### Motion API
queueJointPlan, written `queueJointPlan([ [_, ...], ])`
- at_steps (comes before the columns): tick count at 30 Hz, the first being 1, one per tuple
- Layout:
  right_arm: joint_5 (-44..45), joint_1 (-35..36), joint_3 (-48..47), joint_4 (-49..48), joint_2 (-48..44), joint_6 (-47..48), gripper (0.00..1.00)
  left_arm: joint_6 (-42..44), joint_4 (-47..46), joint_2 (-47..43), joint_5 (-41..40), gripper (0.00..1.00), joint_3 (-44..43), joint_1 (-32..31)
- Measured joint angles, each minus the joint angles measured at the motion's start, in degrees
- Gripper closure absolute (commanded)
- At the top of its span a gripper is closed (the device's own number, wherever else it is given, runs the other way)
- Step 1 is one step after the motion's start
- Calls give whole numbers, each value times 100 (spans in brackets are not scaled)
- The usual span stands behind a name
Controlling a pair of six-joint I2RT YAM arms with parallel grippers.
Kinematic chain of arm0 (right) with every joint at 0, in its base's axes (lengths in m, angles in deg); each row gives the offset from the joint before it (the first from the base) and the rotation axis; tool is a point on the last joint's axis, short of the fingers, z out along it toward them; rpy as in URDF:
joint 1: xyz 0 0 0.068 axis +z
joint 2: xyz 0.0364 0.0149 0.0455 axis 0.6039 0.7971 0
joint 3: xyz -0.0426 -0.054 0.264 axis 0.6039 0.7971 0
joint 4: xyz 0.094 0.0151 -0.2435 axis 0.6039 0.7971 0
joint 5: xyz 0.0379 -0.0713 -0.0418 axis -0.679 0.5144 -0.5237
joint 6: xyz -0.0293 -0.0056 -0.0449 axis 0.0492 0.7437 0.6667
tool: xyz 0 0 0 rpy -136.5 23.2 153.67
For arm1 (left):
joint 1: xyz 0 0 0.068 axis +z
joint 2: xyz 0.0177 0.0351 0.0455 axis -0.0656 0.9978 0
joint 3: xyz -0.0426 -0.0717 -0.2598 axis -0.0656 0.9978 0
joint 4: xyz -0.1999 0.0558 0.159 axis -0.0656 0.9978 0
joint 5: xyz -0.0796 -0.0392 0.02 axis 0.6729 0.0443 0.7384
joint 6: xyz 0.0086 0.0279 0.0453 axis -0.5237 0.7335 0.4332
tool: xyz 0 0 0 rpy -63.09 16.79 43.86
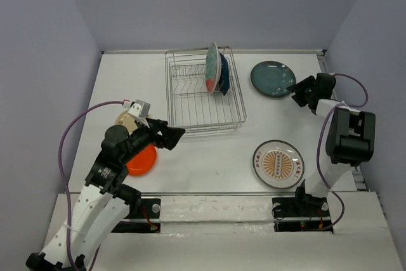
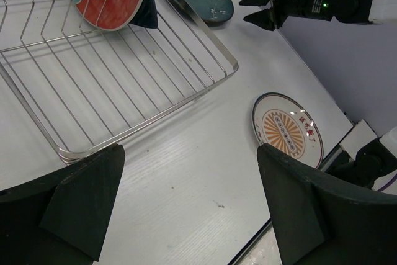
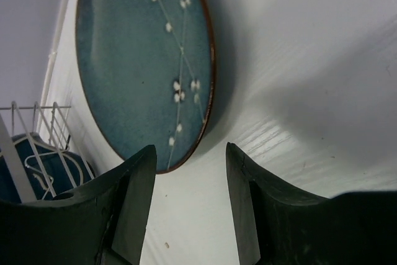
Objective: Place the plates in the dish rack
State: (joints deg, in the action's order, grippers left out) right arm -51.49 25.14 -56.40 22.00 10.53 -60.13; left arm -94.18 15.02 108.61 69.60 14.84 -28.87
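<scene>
Bright, even, diffuse light from above; white table (image 1: 209, 157) near washed-out, low contrast. Faint soft shadows under rack (image 1: 204, 96) wires. Broad grey shadow beside teal plate (image 3: 136, 60) in right wrist view. Fingers (image 3: 124, 215) dark, slightly blurred near lens. Wide-angle stretch at wrist-view edges.

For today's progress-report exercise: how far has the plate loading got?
Done: the red plate and blue plate stand in the rack. In hand: nothing held; the open right gripper is at the teal plate, and the left gripper is open and empty. Left: that one plus the sunburst plate, orange plate and cream plate, on the table.
</scene>
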Motion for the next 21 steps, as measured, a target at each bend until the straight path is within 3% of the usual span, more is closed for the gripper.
queueJointPlan([
  [6,-101,-33,9,-389,732,-413,46,0,0,90,0,1,0,2],
  [15,-691,-42,-201,-1471,1563,-1246,60,0,0,162,2,1,0,9],
  [18,-828,-42,-247,-1757,1766,-1491,70,2,0,203,2,1,0,42],
  [20,-894,-46,-280,-1937,1917,-1657,92,2,0,219,2,1,0,48],
  [21,-916,-48,-280,-2037,1982,-1703,93,2,0,225,0,1,0,50],
])
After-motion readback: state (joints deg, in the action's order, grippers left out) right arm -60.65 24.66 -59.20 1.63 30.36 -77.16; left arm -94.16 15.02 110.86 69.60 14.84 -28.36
